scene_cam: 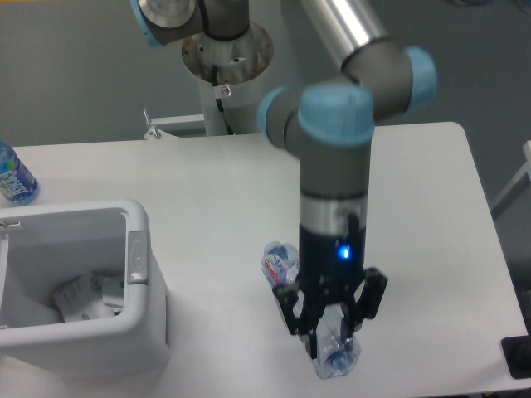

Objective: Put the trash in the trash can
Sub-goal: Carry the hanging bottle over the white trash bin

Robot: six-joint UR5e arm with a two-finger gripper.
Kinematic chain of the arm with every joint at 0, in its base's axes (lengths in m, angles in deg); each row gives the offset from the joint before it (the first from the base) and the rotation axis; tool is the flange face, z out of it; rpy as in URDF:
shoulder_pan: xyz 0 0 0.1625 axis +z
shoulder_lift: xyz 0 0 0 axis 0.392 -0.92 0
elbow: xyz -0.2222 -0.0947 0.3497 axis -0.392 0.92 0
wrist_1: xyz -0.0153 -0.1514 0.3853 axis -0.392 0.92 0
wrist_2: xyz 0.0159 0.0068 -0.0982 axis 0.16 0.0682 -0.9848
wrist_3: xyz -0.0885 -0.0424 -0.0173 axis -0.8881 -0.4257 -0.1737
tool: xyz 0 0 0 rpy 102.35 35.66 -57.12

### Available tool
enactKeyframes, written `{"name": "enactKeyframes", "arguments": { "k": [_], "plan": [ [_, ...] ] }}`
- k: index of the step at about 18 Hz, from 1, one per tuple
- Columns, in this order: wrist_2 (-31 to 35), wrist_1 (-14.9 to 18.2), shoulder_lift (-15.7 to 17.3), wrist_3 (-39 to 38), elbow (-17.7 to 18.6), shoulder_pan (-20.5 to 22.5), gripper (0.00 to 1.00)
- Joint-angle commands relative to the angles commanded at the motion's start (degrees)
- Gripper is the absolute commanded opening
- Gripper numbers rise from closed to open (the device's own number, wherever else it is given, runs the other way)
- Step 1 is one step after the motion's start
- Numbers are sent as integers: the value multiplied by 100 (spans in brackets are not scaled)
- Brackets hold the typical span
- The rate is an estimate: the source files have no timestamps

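We count one crushed bottle point(319, 336), pinched lengthwise in the closed jaws of our gripper point(332, 327), one paper wad point(83, 297) inside one trash can point(137, 257) far left. Table point(431, 249) front edge just below the jaws; bare surface right.

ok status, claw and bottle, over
Claw shut on crushed bottle, raised off table. Paper wad already in trash can. Path to can looks clear.

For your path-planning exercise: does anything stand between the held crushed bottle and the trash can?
Nothing visible does. The pincer holds the crushed bottle; only bare table lies between it and the trash can to the left.
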Motion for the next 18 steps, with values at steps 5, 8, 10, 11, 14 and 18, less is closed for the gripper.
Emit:
{"name": "enactKeyframes", "arguments": {
  "k": [5, 8, 10, 11, 14, 18],
  "plan": [
    [0, -203, 167, 9, -132, -764, 43],
    [44, -203, 299, -26, -80, -1248, 43],
    [44, -203, 335, -9, -36, -1529, 43],
    [44, -203, 317, 0, -36, -1600, 43],
    [35, -203, 177, 26, -36, -1925, 45],
    [26, -203, 80, 149, -36, -2040, 100]
  ]
}}
